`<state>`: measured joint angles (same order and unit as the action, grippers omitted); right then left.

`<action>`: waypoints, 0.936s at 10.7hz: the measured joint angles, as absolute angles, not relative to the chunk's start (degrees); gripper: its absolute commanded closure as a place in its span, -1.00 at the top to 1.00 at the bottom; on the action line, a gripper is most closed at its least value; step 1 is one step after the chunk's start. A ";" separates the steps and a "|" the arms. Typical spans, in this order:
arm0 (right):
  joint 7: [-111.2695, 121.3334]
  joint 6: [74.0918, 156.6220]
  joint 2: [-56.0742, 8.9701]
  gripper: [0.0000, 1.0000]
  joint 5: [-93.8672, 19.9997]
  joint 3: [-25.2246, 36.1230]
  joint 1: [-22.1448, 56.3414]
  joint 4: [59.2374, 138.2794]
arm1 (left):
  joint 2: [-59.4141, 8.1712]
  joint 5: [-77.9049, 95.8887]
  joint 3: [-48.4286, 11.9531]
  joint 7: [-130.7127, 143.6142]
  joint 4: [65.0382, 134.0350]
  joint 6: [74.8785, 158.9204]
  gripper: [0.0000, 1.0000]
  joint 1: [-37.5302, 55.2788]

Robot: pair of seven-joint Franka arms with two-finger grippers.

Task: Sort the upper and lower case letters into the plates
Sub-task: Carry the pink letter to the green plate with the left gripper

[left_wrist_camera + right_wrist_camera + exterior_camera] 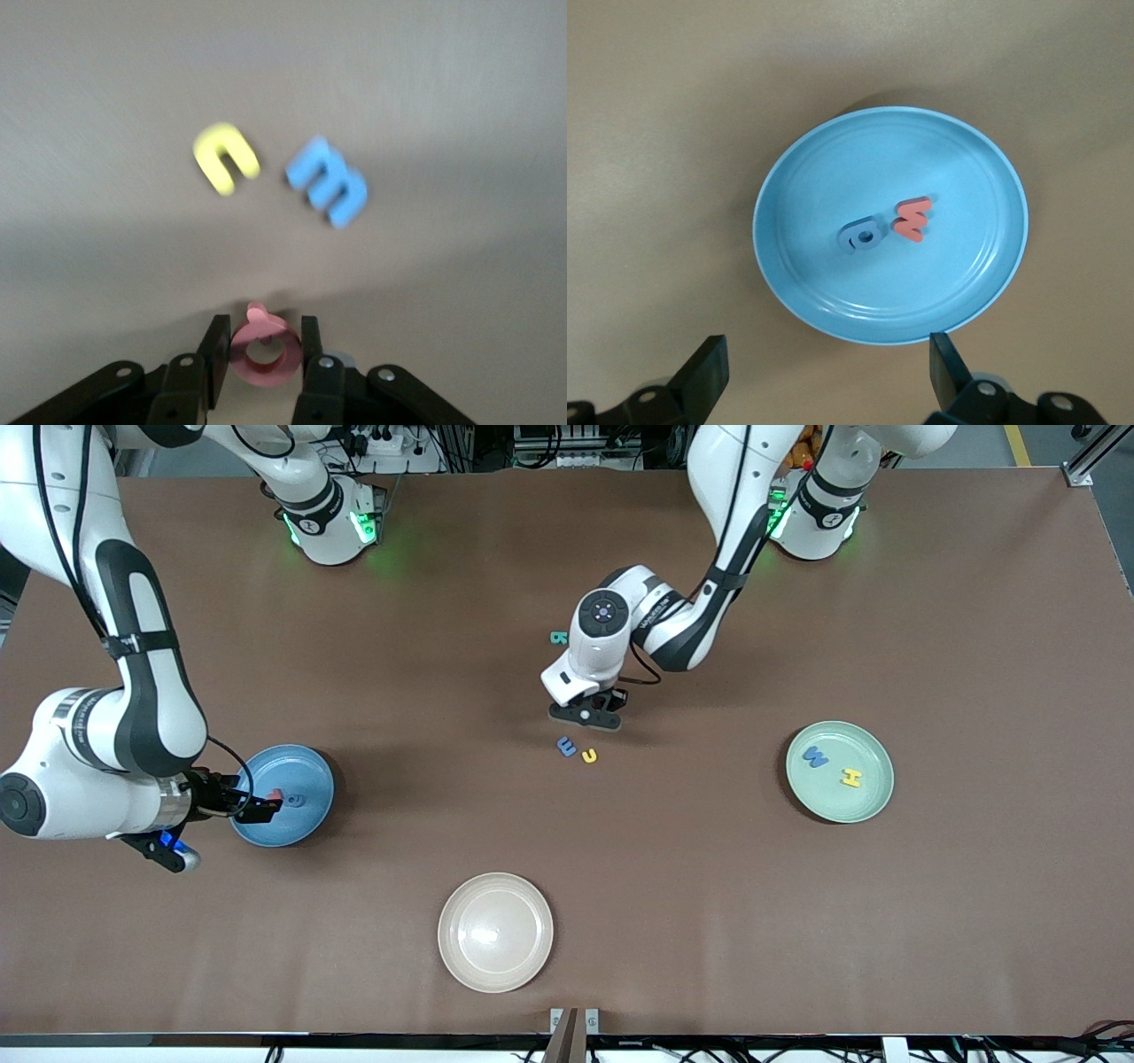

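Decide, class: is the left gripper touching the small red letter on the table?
Touching. In the left wrist view, the left gripper has both fingers pressed against the sides of the red letter, with no gap showing.

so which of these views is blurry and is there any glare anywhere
Left wrist view: the yellow letter and blue letter look soft and smeared, while the pink letter between the fingers is sharper. Right wrist view: crisp, glare streaks along the blue plate's inner rim. Front view: a bright sheen on the cream plate, green glow by both arm bases.
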<state>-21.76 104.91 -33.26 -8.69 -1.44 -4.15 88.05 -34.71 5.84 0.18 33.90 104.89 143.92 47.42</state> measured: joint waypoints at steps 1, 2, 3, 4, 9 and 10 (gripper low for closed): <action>-22.04 104.88 -33.14 1.00 -8.69 -1.47 -3.95 88.04 | -32.88 5.84 0.30 33.61 104.54 143.09 -1.00 45.19; -22.07 104.89 -33.14 1.00 -8.69 -1.47 -3.94 88.03 | -30.67 5.82 0.35 31.57 104.31 141.14 -1.00 42.28; -22.07 104.77 -33.10 1.00 -8.69 -1.35 -3.97 87.97 | -28.41 5.82 0.33 28.40 104.27 138.58 -1.00 38.92; -22.07 104.36 -33.05 1.00 -8.68 -1.22 -4.03 87.70 | -26.42 5.82 0.13 25.72 104.28 135.79 -1.00 35.42; -21.96 101.64 -32.34 1.00 -8.46 -0.90 -4.35 82.38 | -21.88 3.34 -4.24 10.12 104.46 125.56 -1.00 18.02; -21.96 100.31 -32.09 1.00 -8.46 -0.89 -4.40 81.85 | -21.52 3.22 -4.07 6.65 104.53 123.34 -1.00 15.73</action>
<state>-21.96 100.31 -32.09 -8.46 -0.89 -4.40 81.85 -21.52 3.22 -4.07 6.65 104.53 123.34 15.73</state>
